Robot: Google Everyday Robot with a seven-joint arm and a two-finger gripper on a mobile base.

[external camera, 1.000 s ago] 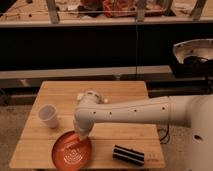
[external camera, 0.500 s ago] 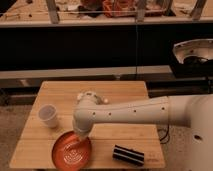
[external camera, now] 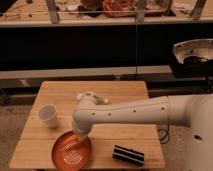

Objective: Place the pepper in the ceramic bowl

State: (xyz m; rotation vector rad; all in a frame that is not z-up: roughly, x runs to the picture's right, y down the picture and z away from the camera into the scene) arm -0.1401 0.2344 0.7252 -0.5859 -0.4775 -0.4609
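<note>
You see the white arm (external camera: 130, 112) reaching from the right across the wooden table (external camera: 125, 92). Its gripper (external camera: 79, 137) points down over the ceramic bowl (external camera: 72, 152), near the bowl's upper rim. A translucent white cup (external camera: 48, 116) stands to the left, apart from the bowl. A dark striped block (external camera: 128, 155) lies to the right of the bowl.

Orange-red ceramic bowl (external camera: 71, 152) at table's front-left; hand (external camera: 80, 136) above it

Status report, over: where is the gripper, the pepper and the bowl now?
Gripper low over the ceramic bowl at the table's front left. Pepper not visible. White cup and a dark block stand aside, nothing blocking.
</note>
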